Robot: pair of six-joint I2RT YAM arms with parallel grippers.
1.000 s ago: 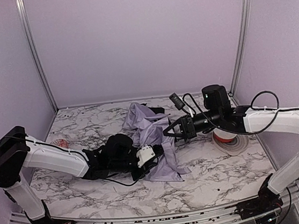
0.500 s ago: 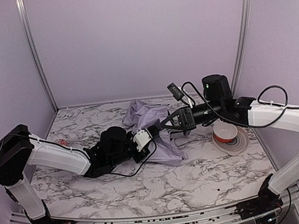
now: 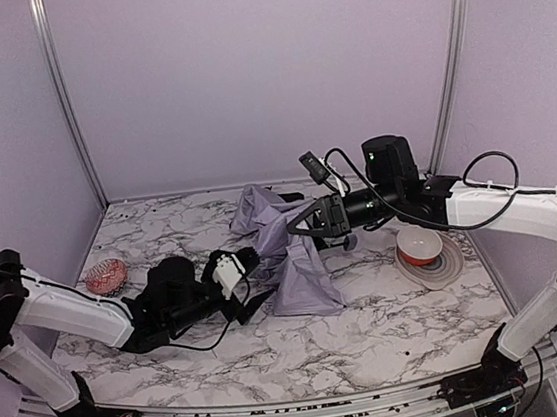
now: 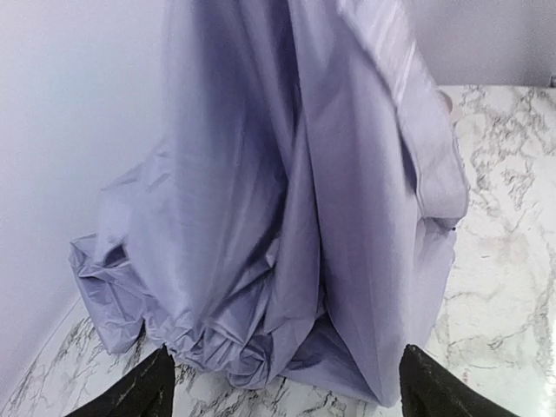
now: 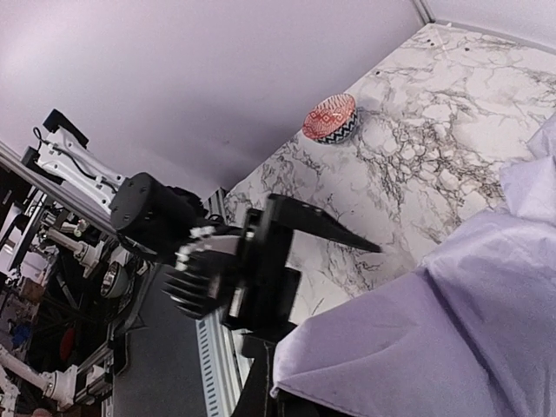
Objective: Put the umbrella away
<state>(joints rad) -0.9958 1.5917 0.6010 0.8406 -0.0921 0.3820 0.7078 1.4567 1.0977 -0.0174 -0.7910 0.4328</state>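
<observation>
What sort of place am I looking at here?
Probably a robot test booth: a left arm and right arm bolted to a marble-look table, plain lilac walls, metal rails, an umbrella as prop.

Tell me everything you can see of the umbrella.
The umbrella is collapsed into a crumpled drape of thin, glossy, pale lavender fabric, with a little black showing at its far edge. The right gripper, shut, pinches its top and holds it up; the lower folds bunch on the marble table. The left gripper stands open close beside it.
</observation>
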